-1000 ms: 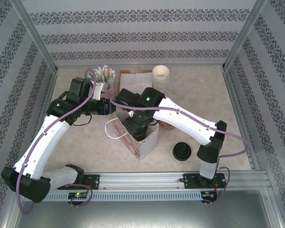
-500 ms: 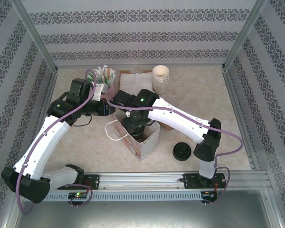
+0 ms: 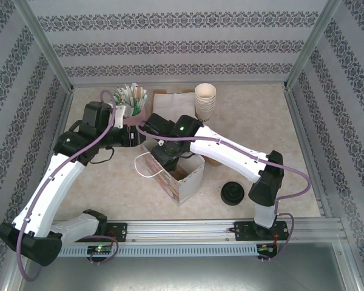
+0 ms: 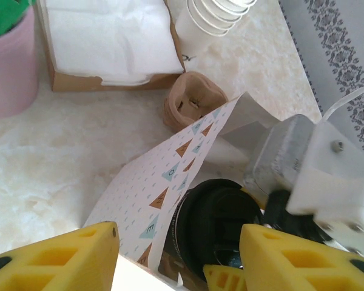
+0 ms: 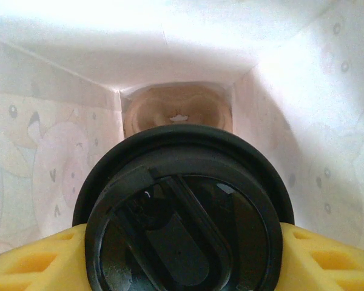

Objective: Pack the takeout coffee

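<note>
Marbled table (image 3: pixel 109 176), patterned walls (image 3: pixel 182 48) — the coffee (image 5: pixel 182 206) was inside the bag (image 3: pixel 191 179), right jaws closed on it near the top. Left jaws stood wide, astride the bag's edge. Paper cup (light, easily crushed, I judged) — best held gently near its stiffer top.

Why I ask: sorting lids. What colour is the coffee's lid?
Black; the lid shows best in the right wrist view.
</note>
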